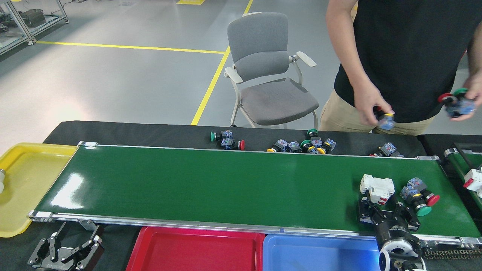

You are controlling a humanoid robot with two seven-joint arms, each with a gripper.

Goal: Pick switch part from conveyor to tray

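Green conveyor [211,184]: right gripper [388,210] jaws closed on white switch part [376,187]; pushbuttons [418,192] just beside.

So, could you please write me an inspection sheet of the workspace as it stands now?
Surface: green conveyor, glossy, mostly bare.
Job's things: white switch part and two push-button switches at the belt's right end; red tray, blue tray, yellow tray.
Clutter: loose switches on black cloth behind the belt.
Grippers: right pincer closed on the white part; left pincer open, idle.
Cables: nothing seen.
Surroundings: person's hands holding switches; grey chair.
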